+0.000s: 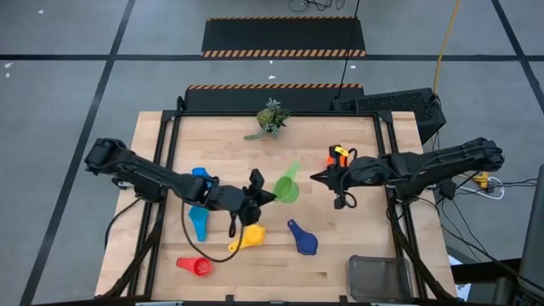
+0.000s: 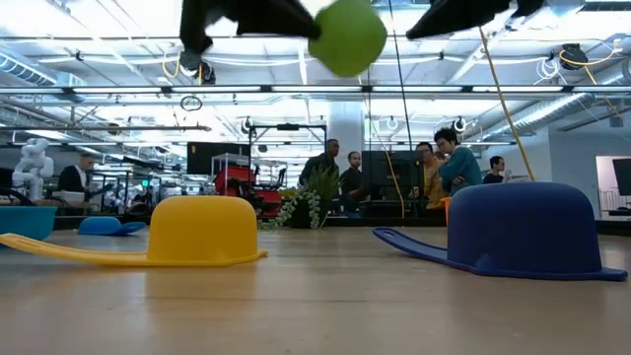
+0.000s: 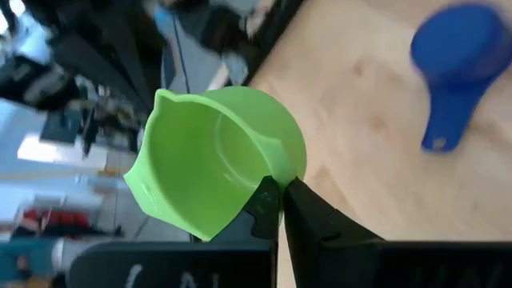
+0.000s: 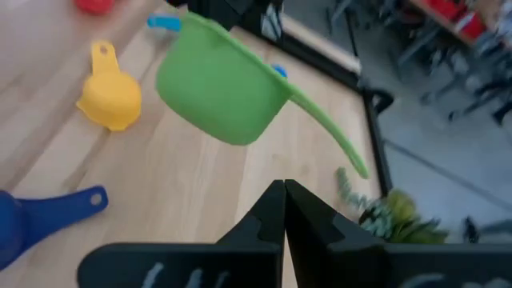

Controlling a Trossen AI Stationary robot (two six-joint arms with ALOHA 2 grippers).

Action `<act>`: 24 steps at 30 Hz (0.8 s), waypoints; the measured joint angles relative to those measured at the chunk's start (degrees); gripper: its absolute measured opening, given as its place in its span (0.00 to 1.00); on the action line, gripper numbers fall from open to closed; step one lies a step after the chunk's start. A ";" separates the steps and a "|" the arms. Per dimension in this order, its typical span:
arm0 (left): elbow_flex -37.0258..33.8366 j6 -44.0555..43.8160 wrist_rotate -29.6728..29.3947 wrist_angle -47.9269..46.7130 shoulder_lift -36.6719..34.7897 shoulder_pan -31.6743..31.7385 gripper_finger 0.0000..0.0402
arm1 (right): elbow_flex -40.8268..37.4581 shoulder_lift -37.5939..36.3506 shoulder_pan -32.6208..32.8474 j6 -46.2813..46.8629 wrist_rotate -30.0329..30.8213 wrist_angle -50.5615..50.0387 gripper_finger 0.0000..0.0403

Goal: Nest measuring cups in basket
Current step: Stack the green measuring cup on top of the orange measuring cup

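Basket (image 1: 380,277) holds no cups; left pincer (image 1: 259,194) pinches green cup (image 1: 287,189) aloft; right pincer (image 1: 319,178) pressed together.

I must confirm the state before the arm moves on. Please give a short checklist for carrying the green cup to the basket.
1. Left gripper jaws shut on the rim of the green plastic measuring cup: ok.
2. Green cup lifted off the wooden table: ok.
3. Dark wire-mesh basket at the near right corner, nothing in it: ok.
4. Right gripper shut, holding nothing, close to the cup: not ok.
5. Dark blue plastic cup lying between cup and basket: cannot tell if it interferes.
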 joint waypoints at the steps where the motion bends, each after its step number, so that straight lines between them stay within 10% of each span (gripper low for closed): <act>1: 0.00 0.38 0.92 -0.03 -0.74 -0.29 0.01 | 0.01 -0.31 0.00 -0.76 -0.03 0.55 0.00; 8: 0.00 3.81 6.71 2.19 -4.83 -1.85 0.01 | -1.71 -0.72 -0.04 -6.85 -0.02 8.75 0.07; 17: -0.05 8.50 7.84 4.48 -7.60 -4.18 0.01 | -6.86 -0.69 -0.04 -15.70 -0.29 33.00 0.40; 24: 0.00 12.75 8.00 6.01 -8.84 -4.89 0.01 | -8.02 -0.67 -0.09 -15.80 -9.45 37.42 0.54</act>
